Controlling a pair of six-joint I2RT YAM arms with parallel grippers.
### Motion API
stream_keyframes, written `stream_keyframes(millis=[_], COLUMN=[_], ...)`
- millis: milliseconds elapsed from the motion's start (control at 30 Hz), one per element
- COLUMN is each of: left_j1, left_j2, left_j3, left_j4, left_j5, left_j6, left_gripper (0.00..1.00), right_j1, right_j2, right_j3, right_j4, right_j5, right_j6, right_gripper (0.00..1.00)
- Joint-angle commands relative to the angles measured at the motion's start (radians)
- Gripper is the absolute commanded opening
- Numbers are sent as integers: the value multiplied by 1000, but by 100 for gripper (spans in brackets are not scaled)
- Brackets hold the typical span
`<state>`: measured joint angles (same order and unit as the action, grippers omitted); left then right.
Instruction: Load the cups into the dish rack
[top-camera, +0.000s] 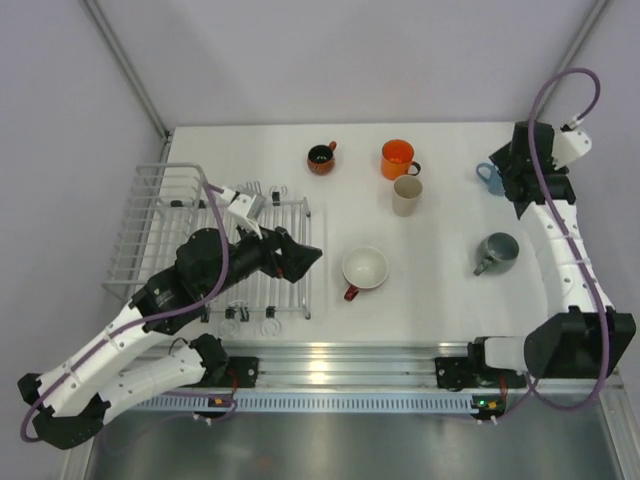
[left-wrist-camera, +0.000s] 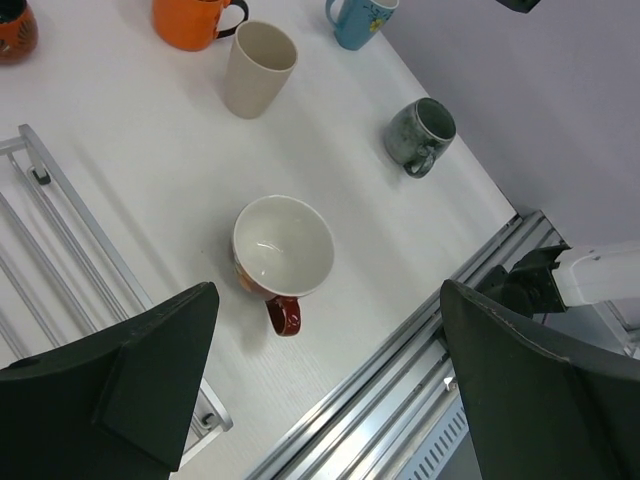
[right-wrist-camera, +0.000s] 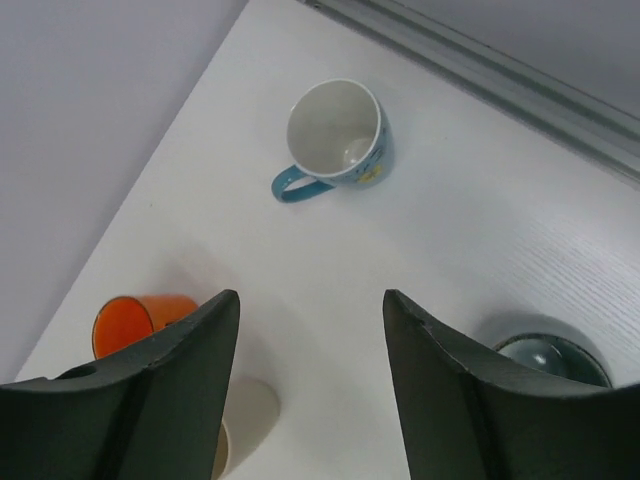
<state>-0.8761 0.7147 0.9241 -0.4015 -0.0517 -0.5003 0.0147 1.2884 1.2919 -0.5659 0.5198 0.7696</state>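
From above, the rack (top-camera: 160, 225) sits along the left edge of the table (top-camera: 440, 310). The left arm rises from its base at the near left corner and stretches high over the rack's slatted part. The left gripper (top-camera: 305, 258) is at the rack's right side, pointing at the wide mug (top-camera: 364, 270). That mug stands upright on the table toward the near edge, apart from the rack. The dark red mug (top-camera: 321, 158) and the orange mug (top-camera: 398, 159) stand by the far edge, with the cream mug (top-camera: 406, 195) just beside the orange one. The right arm runs up the right edge, its right gripper (top-camera: 515, 190) bent over the blue mug (top-camera: 487, 176) near the far right corner. The grey mug (top-camera: 497, 250) stands near the right edge.

The left wrist view shows both fingers (left-wrist-camera: 150, 380) spread wide and holding nothing. The wide mug (left-wrist-camera: 283, 248) is ahead between them, its red handle toward the near edge.

In the right wrist view the fingers (right-wrist-camera: 170, 390) are parted and empty. The blue mug (right-wrist-camera: 335, 135) stands upright ahead of them, untouched. The orange mug (right-wrist-camera: 125, 322) and grey mug (right-wrist-camera: 550, 355) show at either side.
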Motion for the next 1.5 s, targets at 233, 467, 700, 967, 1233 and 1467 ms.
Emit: stream_keyframes(millis=[233, 467, 700, 967, 1233, 1467], left_j1=[0, 0, 0, 0, 0, 0], left_j2=[-15, -12, -14, -3, 20, 32], left_j3=[-4, 4, 16, 16, 21, 25], left_j4=[-25, -28, -49, -53, -53, -53], left_j5=[-30, -37, -50, -56, -51, -62], left_j6=[-18, -15, -14, -12, -7, -4], left_gripper=[98, 98, 98, 98, 98, 98], right_j1=[-240, -262, -275, -312, -343, -348], right_j2=[273, 451, 531, 496, 551, 604], right_j3=[156, 205, 222, 170, 222, 230], right_j4=[-15, 13, 46, 139, 147, 138], right_j5=[-288, -391, -385, -402, -428, -448], right_j6=[218, 284, 290, 290, 301, 304], right_gripper=[49, 39, 35, 36, 40, 41])
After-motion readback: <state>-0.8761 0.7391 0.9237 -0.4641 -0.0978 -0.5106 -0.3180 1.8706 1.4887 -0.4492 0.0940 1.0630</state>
